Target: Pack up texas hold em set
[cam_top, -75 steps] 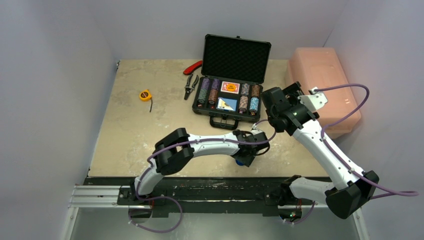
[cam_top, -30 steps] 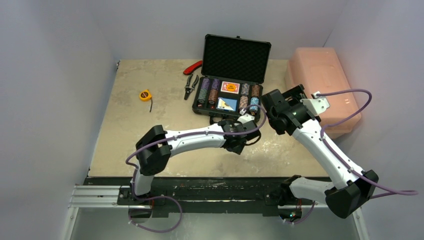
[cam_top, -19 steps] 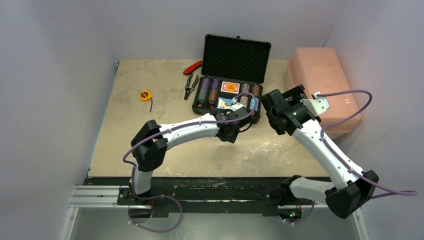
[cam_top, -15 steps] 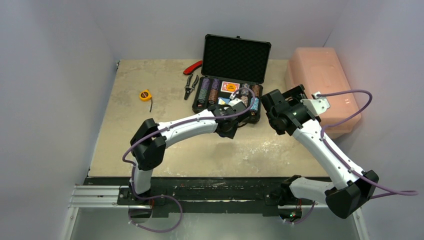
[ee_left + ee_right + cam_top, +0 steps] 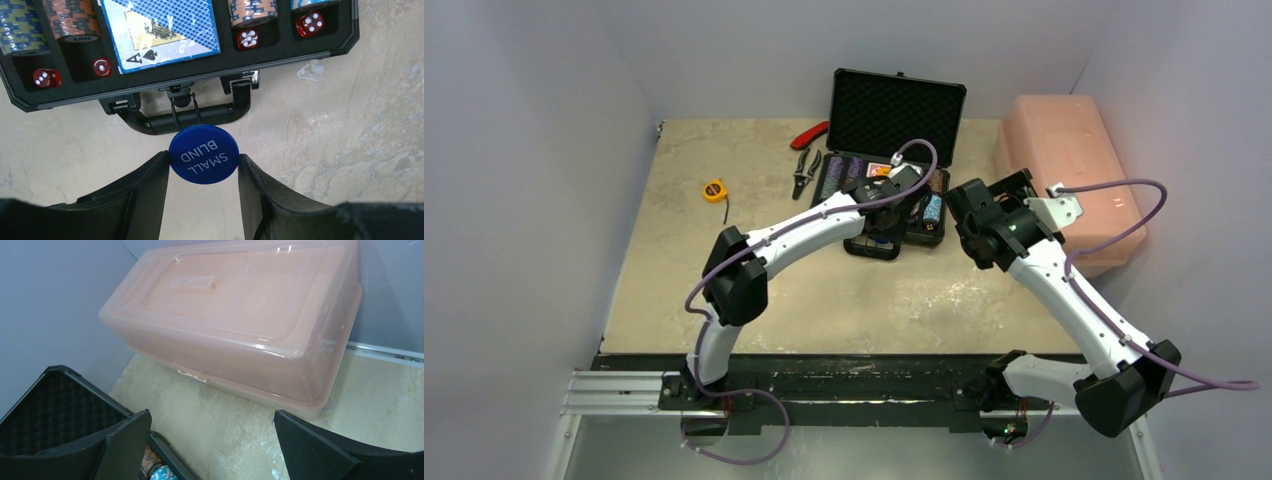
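Observation:
The black briefcase lies open at the table's far middle, its foam lid upright. In the left wrist view its tray holds striped chip stacks, a blue card deck and small red dice. My left gripper is shut on a blue disc marked SMALL BLIND, held just above the case's handle. My right gripper stands wide open and holds nothing, hovering to the right of the case's right edge.
A pink plastic box sits at the far right, close behind the right gripper. A red-handled tool and black pliers lie left of the case. A yellow tape measure rests further left.
My left arm has carried the blue disc from near the table's front edge up to the case's handle. The right arm has barely moved.

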{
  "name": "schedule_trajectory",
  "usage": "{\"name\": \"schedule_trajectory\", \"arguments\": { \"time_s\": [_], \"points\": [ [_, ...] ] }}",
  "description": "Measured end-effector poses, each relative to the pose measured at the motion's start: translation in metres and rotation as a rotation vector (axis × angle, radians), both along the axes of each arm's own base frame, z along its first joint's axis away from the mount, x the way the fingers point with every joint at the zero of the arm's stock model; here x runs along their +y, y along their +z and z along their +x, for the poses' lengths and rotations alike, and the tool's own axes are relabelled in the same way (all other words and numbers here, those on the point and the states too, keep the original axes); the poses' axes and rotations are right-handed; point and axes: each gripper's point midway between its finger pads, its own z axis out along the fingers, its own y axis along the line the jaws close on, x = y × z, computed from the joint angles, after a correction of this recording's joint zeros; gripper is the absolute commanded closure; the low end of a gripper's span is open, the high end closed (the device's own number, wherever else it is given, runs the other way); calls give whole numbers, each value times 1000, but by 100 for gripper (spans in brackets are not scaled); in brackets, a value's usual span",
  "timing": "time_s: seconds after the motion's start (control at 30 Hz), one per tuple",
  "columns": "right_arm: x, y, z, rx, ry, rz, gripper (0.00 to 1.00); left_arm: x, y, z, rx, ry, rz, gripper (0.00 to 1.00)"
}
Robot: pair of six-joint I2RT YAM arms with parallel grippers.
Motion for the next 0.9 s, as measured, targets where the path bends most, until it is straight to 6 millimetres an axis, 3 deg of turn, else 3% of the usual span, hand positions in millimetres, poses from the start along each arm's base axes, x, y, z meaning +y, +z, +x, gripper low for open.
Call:
{"name": "schedule_trajectory", "arguments": {
  "time_s": [0.3, 0.67, 0.9],
  "points": [
    [1, -4, 2, 6, 6, -7, 2, -3, 6, 35, -3, 10, -10, 100],
    [2, -6, 3, 11, 8, -10, 2, -23, 9, 57, -9, -22, -37, 100],
    [5, -6, 3, 8, 18, -9, 2, -19, 11, 75, -11, 2, -60, 100]
  ]
}}
